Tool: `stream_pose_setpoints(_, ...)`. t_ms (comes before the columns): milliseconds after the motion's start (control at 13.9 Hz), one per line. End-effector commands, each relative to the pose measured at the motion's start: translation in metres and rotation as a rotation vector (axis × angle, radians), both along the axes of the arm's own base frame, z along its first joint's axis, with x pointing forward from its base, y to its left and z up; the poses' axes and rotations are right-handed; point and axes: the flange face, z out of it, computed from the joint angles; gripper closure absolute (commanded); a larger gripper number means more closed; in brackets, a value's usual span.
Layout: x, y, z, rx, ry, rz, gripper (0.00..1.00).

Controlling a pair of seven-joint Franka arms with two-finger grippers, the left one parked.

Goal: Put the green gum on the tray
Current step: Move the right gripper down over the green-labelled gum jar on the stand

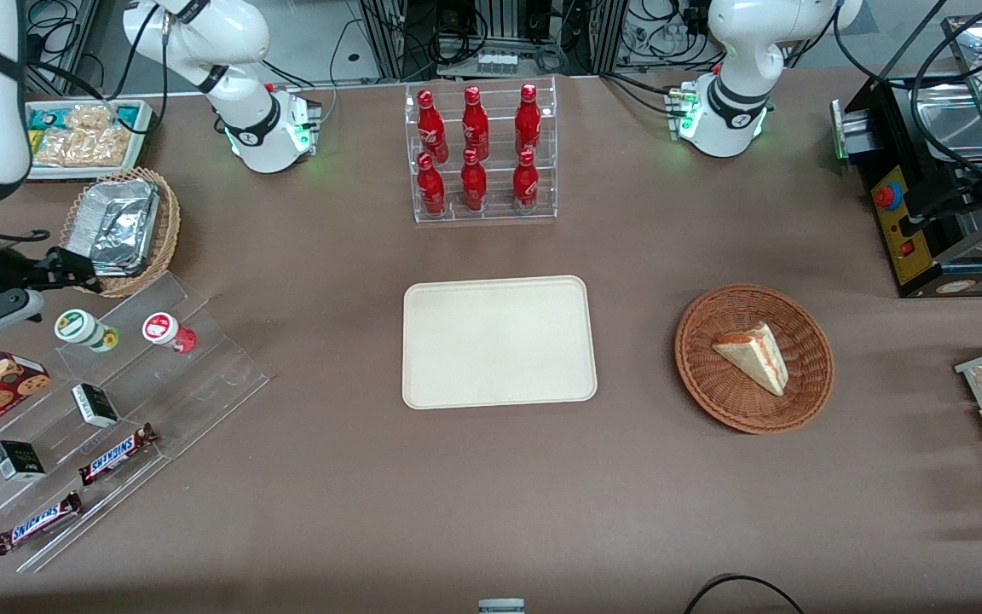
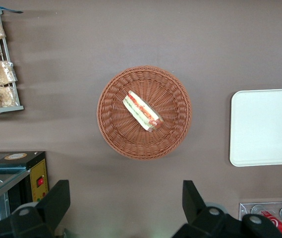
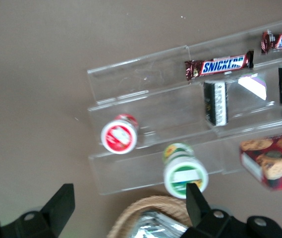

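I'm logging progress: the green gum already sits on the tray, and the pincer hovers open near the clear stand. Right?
Not quite. The front view shows the green gum on the clear stand, the tray bare. The pincer does hover open nearby.

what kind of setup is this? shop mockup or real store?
Likely a lab mock-up of a snack counter: bottle rack, Snickers bar, green gum and tray share one table; the open end effector is above the clear stand.

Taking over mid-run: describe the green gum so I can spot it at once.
Find the clear stepped rack at the working arm's end of the table. On its top two steps stand two small white canisters; the green gum has the green lid, the other a red one. The open claw hovers just above it, by the foil-filled basket.
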Motion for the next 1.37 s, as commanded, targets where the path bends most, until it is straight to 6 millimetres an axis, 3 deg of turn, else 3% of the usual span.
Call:
stream_pose_setpoints(0,0.008,-0.022,-0.024,-0.007,-0.025,0.164,0.0)
stream_pose_setpoints(288,0.01,-0.047,-0.041,0.001,-0.044,0.235,0.0)
stream_pose_setpoints(577,0.001,-0.057,-0.064,-0.008,-0.06,0.227,0.0)
stream_pose_setpoints(1153,-0.022,-0.06,-0.099,-0.008,-0.068,0.21,0.0)
stream_pose_setpoints(1297,-0.025,-0.06,-0.108,-0.014,-0.079,0.218,0.06)
